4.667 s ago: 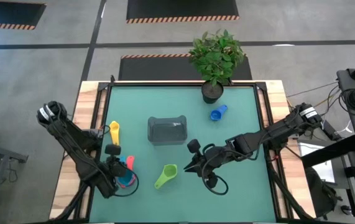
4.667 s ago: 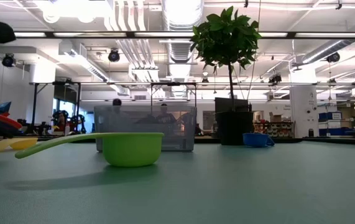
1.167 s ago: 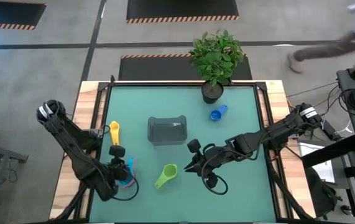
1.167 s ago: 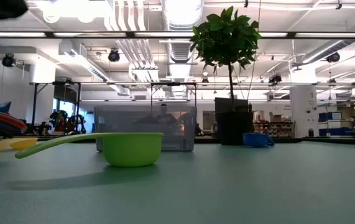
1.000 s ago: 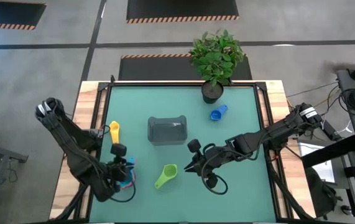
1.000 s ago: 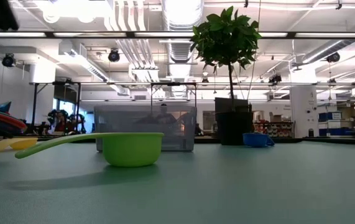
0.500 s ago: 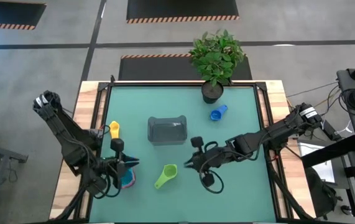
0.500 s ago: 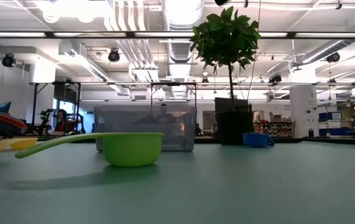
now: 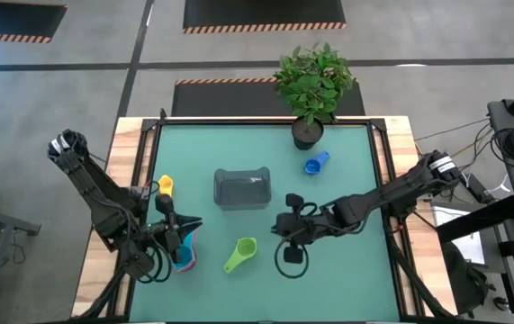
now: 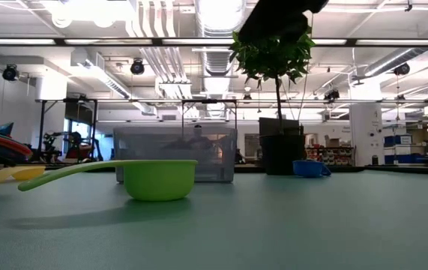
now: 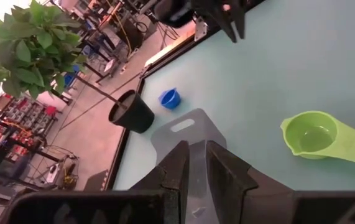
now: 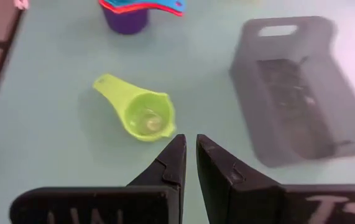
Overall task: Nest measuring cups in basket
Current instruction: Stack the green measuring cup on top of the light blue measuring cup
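The green cup (image 9: 241,254) lies on the mat near the middle, also in the low view (image 10: 158,178) and both wrist views (image 11: 317,136) (image 12: 141,116). A stack of cups (image 9: 184,255) (image 12: 133,11), purple at the bottom with red and teal handles, stands at the left. The yellow cup (image 9: 166,186) and the blue cup (image 9: 316,163) lie apart. The grey basket (image 9: 242,188) (image 12: 295,87) sits mid-table. My left gripper (image 9: 187,227) (image 11: 196,163) hovers shut above the stack. My right gripper (image 9: 275,225) (image 12: 190,154) hangs shut, right of the green cup.
A black plant pot (image 9: 308,133) with a leafy plant stands at the far edge, close to the blue cup. Open mat lies along the near edge and at the right. Raised rails (image 9: 378,180) frame the mat.
My left gripper has risen off the stack of cups and drifted toward the table's right, leaving the stack standing. My right gripper has shifted slightly toward the far edge, and its arm now shows at the top of the low view.
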Motion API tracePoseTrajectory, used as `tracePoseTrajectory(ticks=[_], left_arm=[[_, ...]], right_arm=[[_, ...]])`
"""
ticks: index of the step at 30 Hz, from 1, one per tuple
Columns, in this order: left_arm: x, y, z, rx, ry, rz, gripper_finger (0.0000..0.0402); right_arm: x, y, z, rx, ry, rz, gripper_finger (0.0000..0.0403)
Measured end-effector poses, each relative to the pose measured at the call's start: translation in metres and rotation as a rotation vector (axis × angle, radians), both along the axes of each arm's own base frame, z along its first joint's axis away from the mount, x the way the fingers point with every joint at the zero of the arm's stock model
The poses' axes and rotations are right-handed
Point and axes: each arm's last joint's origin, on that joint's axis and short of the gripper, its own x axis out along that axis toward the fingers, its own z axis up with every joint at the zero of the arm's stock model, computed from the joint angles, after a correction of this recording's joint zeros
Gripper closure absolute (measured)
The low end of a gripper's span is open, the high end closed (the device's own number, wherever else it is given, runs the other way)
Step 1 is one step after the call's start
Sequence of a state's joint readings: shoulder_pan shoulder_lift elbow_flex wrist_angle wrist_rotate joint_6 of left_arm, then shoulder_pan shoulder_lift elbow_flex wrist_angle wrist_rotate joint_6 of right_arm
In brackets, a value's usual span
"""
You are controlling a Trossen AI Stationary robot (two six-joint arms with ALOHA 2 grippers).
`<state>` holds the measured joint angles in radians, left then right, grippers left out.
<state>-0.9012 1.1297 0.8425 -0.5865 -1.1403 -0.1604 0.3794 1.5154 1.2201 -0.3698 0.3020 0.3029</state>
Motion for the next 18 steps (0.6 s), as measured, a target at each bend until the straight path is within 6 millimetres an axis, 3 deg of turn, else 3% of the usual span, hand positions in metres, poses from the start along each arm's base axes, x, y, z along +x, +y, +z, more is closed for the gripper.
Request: tracePoseTrajectory(ticks=[10,18], left_arm=[[0.001,-0.002,-0.001,-0.044,-0.009,0.004,0.0365],[0.011,-0.015,-0.005,-0.140,-0.025,-0.030,0.0361]], right_arm=[[0.010,0.008,-0.013,0.011,-0.002,0.062,0.0323],[0.009,0.012,-0.013,-0.032,0.000,0.110,0.0274]])
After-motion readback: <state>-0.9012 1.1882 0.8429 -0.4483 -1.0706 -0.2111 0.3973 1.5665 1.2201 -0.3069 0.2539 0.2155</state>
